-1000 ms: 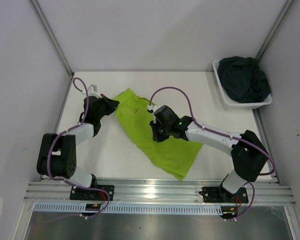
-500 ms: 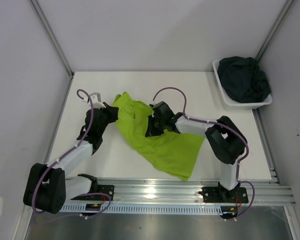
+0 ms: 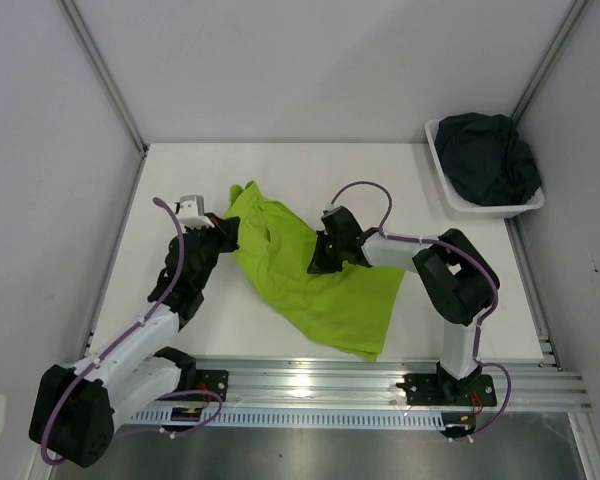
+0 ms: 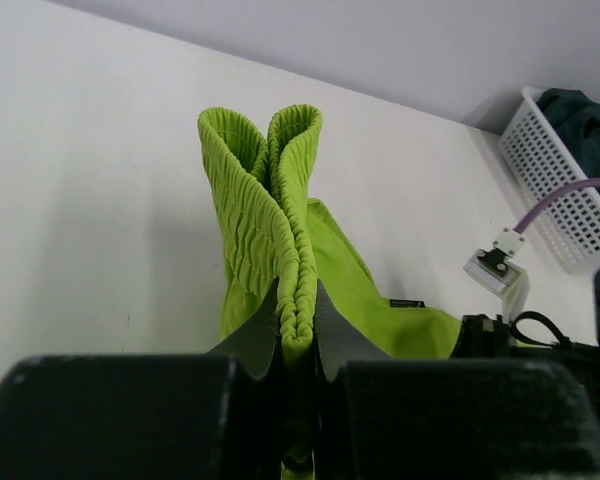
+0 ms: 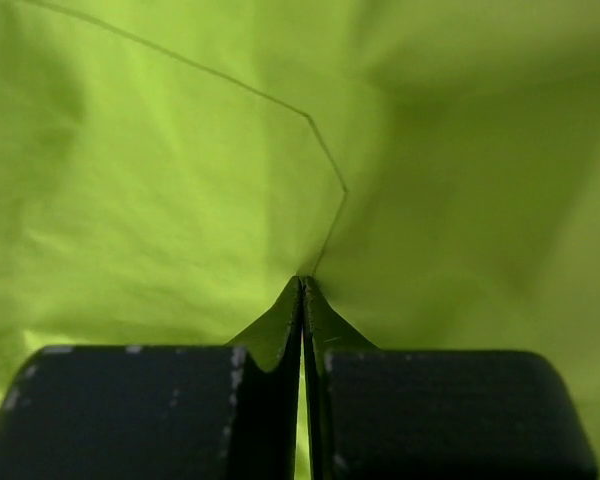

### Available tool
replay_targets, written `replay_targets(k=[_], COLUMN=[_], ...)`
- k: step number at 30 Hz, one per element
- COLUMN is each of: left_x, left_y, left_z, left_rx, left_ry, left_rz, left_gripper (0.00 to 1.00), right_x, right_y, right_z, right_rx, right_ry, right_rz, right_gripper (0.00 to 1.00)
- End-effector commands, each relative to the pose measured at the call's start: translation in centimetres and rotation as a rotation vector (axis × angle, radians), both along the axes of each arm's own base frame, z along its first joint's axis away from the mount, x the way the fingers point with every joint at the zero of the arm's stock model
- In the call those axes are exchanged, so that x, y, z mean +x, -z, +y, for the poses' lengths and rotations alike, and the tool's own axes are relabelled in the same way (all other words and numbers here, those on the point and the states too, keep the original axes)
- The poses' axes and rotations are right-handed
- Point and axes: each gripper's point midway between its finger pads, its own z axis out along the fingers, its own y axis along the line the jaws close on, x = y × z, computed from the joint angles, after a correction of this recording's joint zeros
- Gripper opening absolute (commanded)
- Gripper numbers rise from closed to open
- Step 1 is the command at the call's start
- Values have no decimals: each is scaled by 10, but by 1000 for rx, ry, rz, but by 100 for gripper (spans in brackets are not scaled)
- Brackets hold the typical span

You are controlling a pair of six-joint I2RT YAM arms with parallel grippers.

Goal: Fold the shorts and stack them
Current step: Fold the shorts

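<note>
The white counter (image 3: pixel 280 170) carries the lime green shorts (image 3: pixel 325 295) at its middle, now rumpled and drawn up at the far-left waistband where a second ago they lay flatter. The dark shorts (image 3: pixel 485 158) sit heaped, as before, in the basket (image 3: pixel 437 160) at the far right corner. The left arm, earlier folded tight over its base, now reaches long toward the far side. The right arm has doubled its elbow back on the right, forearm lying leftward over the cloth. The left gripper (image 4: pixel 298 320) is clamped on the gathered elastic waistband, which stands upright, and the right gripper (image 5: pixel 302 290) is pinched together on a fold of the lime fabric.
</note>
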Motion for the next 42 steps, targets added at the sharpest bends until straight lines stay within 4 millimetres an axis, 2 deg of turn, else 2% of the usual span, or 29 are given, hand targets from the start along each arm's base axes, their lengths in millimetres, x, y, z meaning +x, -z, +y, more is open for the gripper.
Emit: replay_targets(k=[1,6,9,10,11,13,15,16,18,20,22,27,28,30,31,32,34,37,38,40,42], left_x=[-9,-23,-28,-27,-28,-29,-34,-36,-41,-46,-46,-46,-45,-43,-44,-43,-42,-38,-36,-34,-33], left_y=[-43,-54,-55,-56,-58,-57,-58,-62,-64,-66,-69,-78,-86,-78,-85,-84,-85,-88,-97,-90,-91], left_z=[-5,-24,-39,-39,-44,-48,-57,-59,-65,-70,-73,-89,-92,-99,-105,-106,-112,-114,-115,-118,-120], left_rx=[11,43,96,116,123,152,179,177,181,181,184,193,192,222,221,236,250,278,277,302,313], left_ry=[23,88,134,127,141,152,183,191,217,242,250,279,276,279,286,282,283,260,254,249,243], left_rz=[-165,-202,-232,-235,-235,-236,-257,-273,-283,-293,-295,-301,-313,-286,-296,-292,-280,-260,-267,-245,-245], left_gripper=[8,9,12,12,12,12,12,12,12,13,13,14,14,14,14,14,14,14,14,14,14], right_x=[5,10,18,24,24,30,31,37,43,53,55,60,63,68,71,75,79,83,87,85,89], right_y=[-10,6,15,12,19,14,20,14,19,12,14,-5,-19,-32,-47,-54,-77,-101,-105,-106,-111], right_z=[-1,8,21,27,31,45,51,57,60,67,70,78,79,76,74,69,64,51,44,32,15], right_rx=[29,34,44,57,54,68,61,75,73,90,91,130,153,164,176,179,195,203,201,186,172], right_ry=[33,22,11,13,11,-2,-9,-11,-12,-11,-16,-15,-17,-10,-11,-2,-1,2,16,25,48], right_rz=[-16,36,57,52,65,53,69,63,73,68,81,67,46,31,9,1,-28,-60,-61,-57,-69], right_gripper=[0,0,0,0,0,0,0,0,0,0,0,0,0,3,5,9,11,13,16,21,35])
